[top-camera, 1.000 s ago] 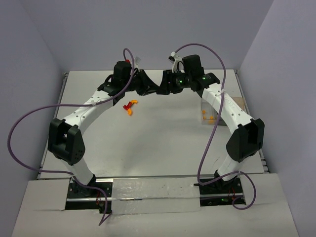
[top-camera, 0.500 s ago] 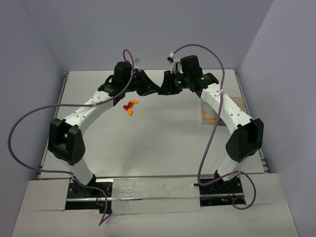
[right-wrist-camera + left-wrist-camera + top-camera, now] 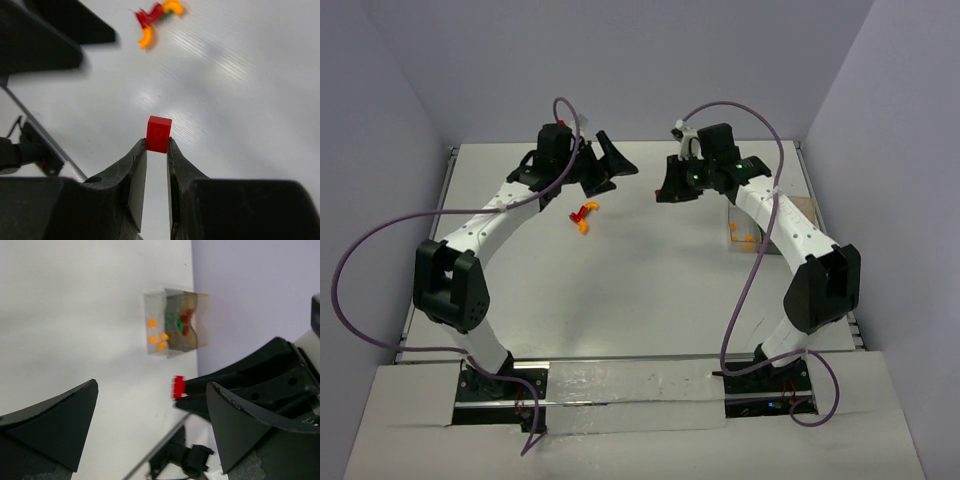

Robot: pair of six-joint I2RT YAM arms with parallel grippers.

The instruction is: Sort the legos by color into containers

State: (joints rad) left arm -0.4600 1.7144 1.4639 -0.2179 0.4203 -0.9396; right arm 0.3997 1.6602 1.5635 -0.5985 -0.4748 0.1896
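Left gripper (image 3: 612, 160): jaws spread wide, nothing between them, hanging above the far side of the table (image 3: 650, 300). Just beside it, loose legos (image 3: 583, 214) lie in a small heap, red and orange with a touch of green.

Right gripper (image 3: 157, 146): fingertips pinched on a red brick (image 3: 159, 133). The brick sits at the very tips, mostly proud of them, lifted off the table.

Containers (image 3: 175, 322) farther right: orange in the bin nearest the centre, green next, red beyond.

Judgement: carry the brick to the farthest bin. The hold is shallow, so squeeze evenly and lower inside the walls before letting go.
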